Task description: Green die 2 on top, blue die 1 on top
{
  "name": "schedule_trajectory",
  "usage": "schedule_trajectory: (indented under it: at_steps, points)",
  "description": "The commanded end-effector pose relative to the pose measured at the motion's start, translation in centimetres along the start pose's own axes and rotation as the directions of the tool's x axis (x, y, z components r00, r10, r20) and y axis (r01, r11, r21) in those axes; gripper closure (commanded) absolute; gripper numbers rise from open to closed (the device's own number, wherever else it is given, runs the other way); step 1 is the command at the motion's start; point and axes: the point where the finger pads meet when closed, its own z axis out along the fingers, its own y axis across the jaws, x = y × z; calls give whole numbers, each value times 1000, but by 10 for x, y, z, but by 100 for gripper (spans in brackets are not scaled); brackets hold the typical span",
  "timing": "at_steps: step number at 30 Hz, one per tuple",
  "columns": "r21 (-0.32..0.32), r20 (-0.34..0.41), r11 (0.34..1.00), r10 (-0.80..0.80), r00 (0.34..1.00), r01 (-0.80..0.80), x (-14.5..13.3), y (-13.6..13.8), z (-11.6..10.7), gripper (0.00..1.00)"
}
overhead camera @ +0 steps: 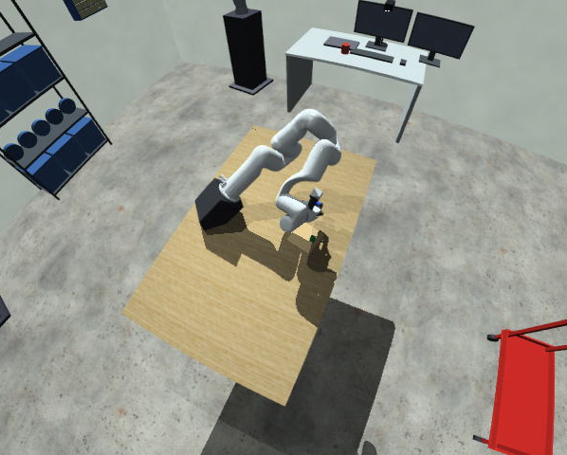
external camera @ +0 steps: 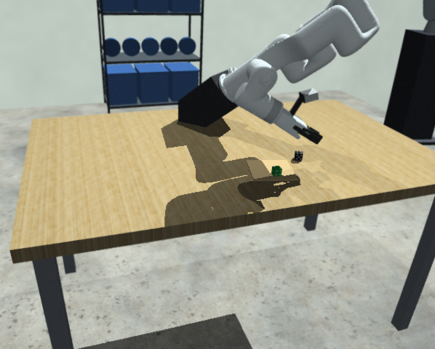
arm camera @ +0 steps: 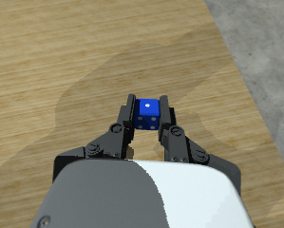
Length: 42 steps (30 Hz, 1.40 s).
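Note:
My gripper [arm camera: 147, 104] is shut on the blue die [arm camera: 147, 114] and holds it in the air, tilted, above the table. In the wrist view the die's upper face shows one pip and the face toward me shows several. In the exterior view the gripper [external camera: 310, 135] hangs above and to the right of the black die [external camera: 297, 155], which lies on the bare table just past the mat. The green die [external camera: 276, 171] lies on the tan mat [external camera: 270, 167], partly in the arm's shadow. From above, the gripper [overhead camera: 318, 208] is to one side of the green die [overhead camera: 313, 238].
The arm's black base [external camera: 204, 105] stands at the table's back. The table's right edge [arm camera: 246, 90] is close to the gripper, with grey floor beyond. A shelf with blue boxes [external camera: 150, 52] stands behind the table.

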Motion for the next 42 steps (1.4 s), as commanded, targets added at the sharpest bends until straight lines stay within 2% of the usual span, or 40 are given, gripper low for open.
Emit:
schedule_trajectory:
  at_steps: [1, 10, 24, 42]
  points:
    - [5, -13, 1000, -4, 1000, 4, 0, 1, 0, 79]
    - [15, -12, 1000, -4, 1000, 4, -8, 1, 5, 79]
    - [15, -12, 1000, -4, 1000, 4, -51, 1, 28, 79]
    - [15, -12, 1000, -4, 1000, 4, -64, 1, 35, 79]
